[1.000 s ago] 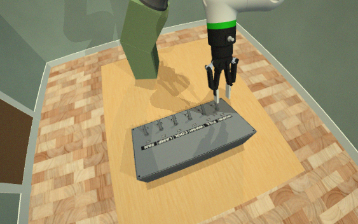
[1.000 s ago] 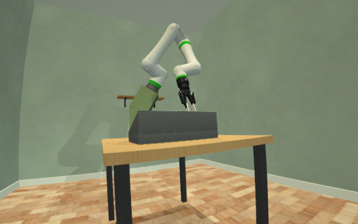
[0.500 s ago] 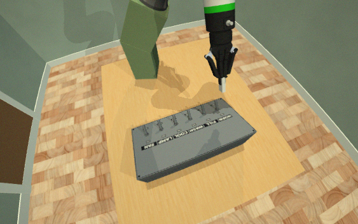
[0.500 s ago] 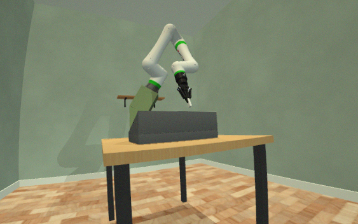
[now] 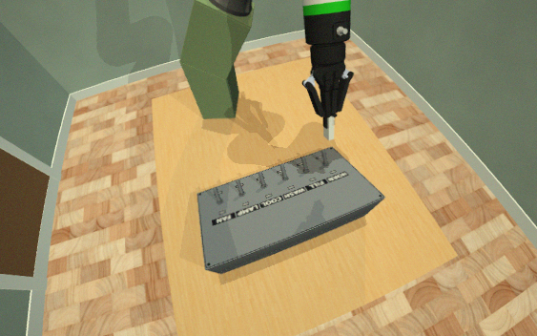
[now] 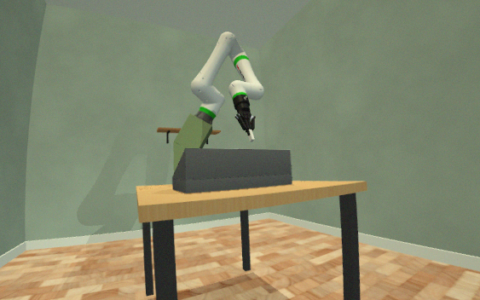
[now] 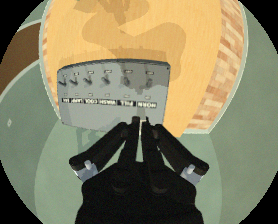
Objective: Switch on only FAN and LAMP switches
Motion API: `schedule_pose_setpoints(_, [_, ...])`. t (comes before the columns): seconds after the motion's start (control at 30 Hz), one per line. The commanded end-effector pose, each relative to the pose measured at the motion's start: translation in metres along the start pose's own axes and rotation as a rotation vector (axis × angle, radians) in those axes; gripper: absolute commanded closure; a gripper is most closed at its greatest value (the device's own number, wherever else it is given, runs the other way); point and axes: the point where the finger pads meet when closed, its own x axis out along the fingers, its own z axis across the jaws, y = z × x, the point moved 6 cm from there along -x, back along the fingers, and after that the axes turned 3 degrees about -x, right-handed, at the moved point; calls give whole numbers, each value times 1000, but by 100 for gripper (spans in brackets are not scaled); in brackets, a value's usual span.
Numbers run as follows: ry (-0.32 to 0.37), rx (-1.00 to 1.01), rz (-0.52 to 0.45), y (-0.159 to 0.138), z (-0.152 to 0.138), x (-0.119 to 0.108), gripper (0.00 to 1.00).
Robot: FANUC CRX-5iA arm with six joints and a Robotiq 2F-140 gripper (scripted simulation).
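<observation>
The grey console (image 5: 287,217) stands on the wooden table, with a row of several toggle levers along its far edge. The FAN label (image 5: 223,220) and its lever (image 5: 218,195) are at the left end; the LAMP label (image 5: 248,211) and its lever (image 5: 240,189) come right after. All levers lean the same way. My gripper (image 5: 329,129) is shut on nothing, its white fingertips pressed together. It hangs in the air above and just behind the console's right end, far from FAN and LAMP. It also shows in the side view (image 6: 251,136) and the wrist view (image 7: 139,121).
The arm's green base block (image 5: 214,62) stands on the table behind the console's left half. The table (image 6: 246,196) ends a short way in front of the console. A small wooden shelf (image 6: 167,129) hangs on the back wall.
</observation>
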Motion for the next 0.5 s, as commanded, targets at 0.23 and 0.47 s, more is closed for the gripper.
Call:
schedule_pose_setpoints(0.23, [189,-75,-70,-33,-120,-1,100])
schedule_pose_setpoints(0.47, [267,-130,-75,-31,-201,-6,100])
